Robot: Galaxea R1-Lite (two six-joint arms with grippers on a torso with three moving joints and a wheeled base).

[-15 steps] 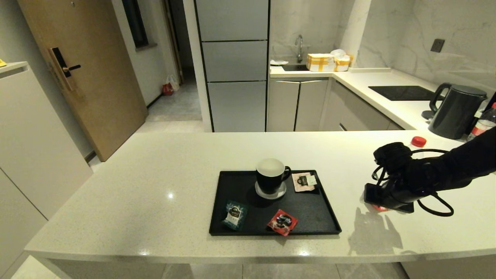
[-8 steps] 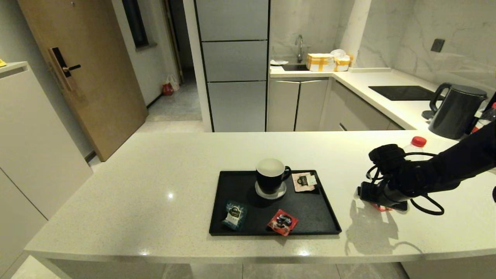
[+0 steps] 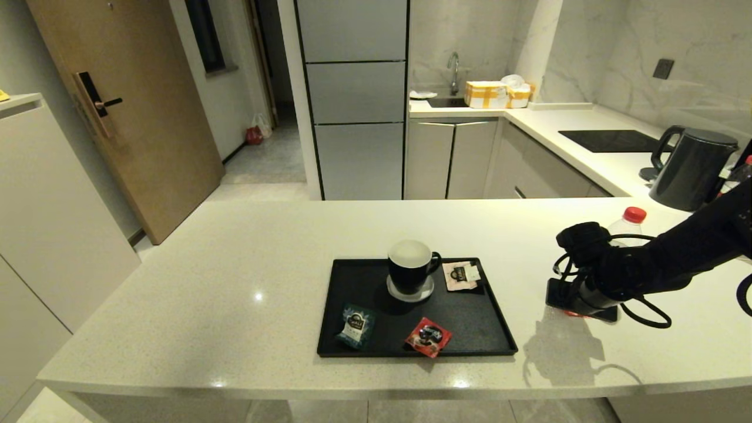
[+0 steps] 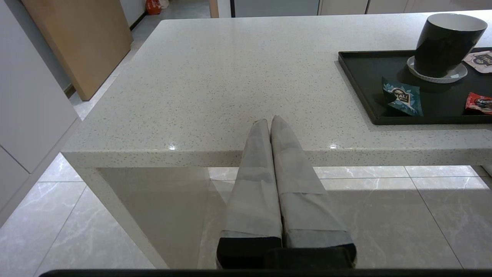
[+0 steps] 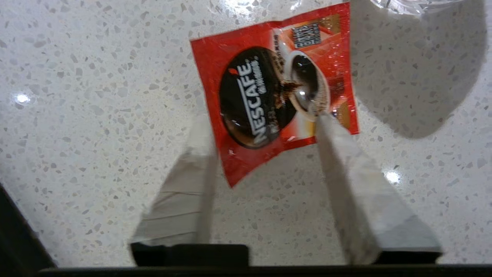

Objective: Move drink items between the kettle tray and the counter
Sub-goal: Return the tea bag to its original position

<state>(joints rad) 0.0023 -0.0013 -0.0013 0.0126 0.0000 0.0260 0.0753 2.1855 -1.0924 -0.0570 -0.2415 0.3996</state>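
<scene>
The right gripper [image 5: 265, 119], fingers spread, hides most of a red sachet [image 5: 276, 88] on the counter [image 3: 235, 264] beside the tray [image 3: 470, 329], bottle [image 3: 628, 226] half-hidden behind; left gripper [image 4: 271, 125] pressed together off-counter.

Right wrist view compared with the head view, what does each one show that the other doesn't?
Only the right wrist view shows the red Nescafe sachet fully, lying flat on the counter between the open right gripper fingers.

Only the head view shows the kettle tray with the mug, its teal sachet, its red sachet and a pale one, plus the kettle and the water bottle cap.

Both show the counter and the right gripper low over it, right of the tray.
</scene>
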